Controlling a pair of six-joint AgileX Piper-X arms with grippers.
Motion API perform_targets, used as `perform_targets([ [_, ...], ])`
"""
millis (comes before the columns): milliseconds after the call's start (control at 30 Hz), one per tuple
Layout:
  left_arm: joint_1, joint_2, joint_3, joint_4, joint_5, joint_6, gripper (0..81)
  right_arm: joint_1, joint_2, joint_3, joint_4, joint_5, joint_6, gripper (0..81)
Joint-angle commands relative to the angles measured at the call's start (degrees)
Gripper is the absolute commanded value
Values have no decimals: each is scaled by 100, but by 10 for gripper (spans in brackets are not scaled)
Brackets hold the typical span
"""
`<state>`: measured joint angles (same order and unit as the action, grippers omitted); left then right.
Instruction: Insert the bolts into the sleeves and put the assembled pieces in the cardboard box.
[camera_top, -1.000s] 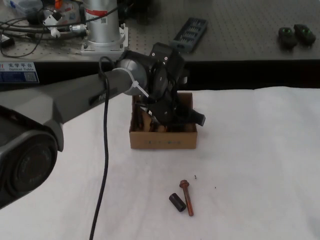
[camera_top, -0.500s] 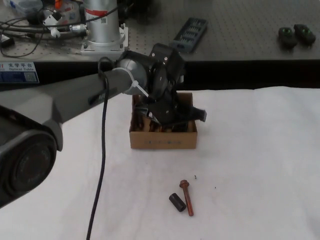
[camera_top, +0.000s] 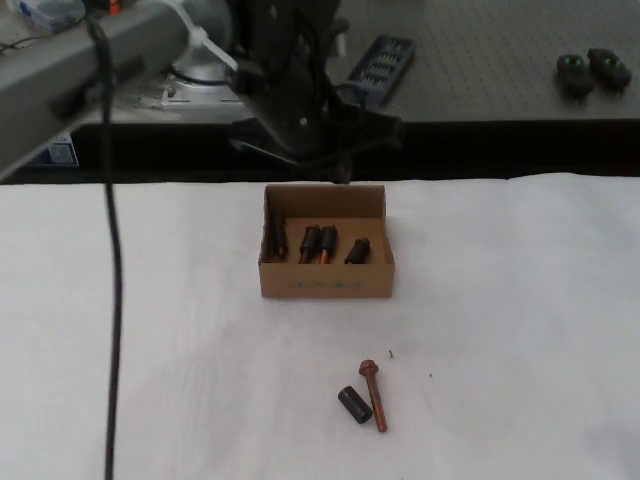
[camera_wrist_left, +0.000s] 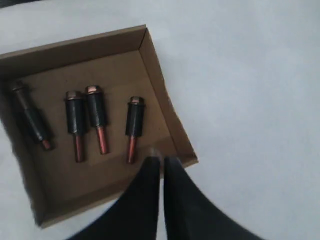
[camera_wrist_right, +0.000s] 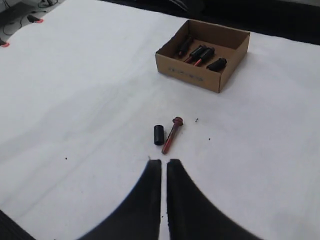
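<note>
Left wrist view: four assembled pieces (camera_wrist_left: 95, 112) lie in the cardboard box (camera_wrist_left: 167, 115). The left end effector (camera_wrist_left: 162, 165) hangs above it, fingers nearly together, empty. One bolt (camera_wrist_right: 171, 132) and one sleeve (camera_wrist_right: 159, 134) lie unjoined, just beside each other on the desk (camera_wrist_right: 75, 90), well away from the nearly shut, empty right end effector (camera_wrist_right: 163, 165).

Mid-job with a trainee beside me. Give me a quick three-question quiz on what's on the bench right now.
1. How many assembled pieces lie in the cardboard box?
2. True or false: the loose bolt already sits inside the loose sleeve.
3. Where is the loose sleeve? A: in the box. B: on the white cloth beside the bolt. C: standing on the box's rim.

Key: 1 four; 2 false; 3 B.
</note>
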<state>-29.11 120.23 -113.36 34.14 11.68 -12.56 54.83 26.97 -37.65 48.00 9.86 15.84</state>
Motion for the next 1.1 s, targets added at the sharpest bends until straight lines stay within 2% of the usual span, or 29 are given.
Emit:
perform_targets([
  [0, 82, -409, -51, 760, -144, 102, 24, -55, 437, -45, -342, -349, 3, 12],
  [33, 79, -472, -23, 837, -213, 102, 24, -97, 616, -45, -494, -525, 3, 4],
  [67, 87, -541, 21, 877, -249, 125, 24, -150, 810, -45, -640, -742, 3, 29],
  [300, 178, -1217, 932, 823, -423, 153, 24, -694, 2099, -286, -899, -1309, -52, 249],
  [600, 209, -2919, 3446, -712, -502, 59, 24, -1226, 3559, -768, -1239, -2048, -723, 250],
  [867, 209, -4253, 5210, -1243, -763, 36, 24, -1196, 5065, -1363, -1234, -2250, -1335, 251],
  [1067, 209, -5198, 6418, -1516, -854, -358, 24, -1153, 6048, -1788, -1236, -2376, -1641, 251],
])
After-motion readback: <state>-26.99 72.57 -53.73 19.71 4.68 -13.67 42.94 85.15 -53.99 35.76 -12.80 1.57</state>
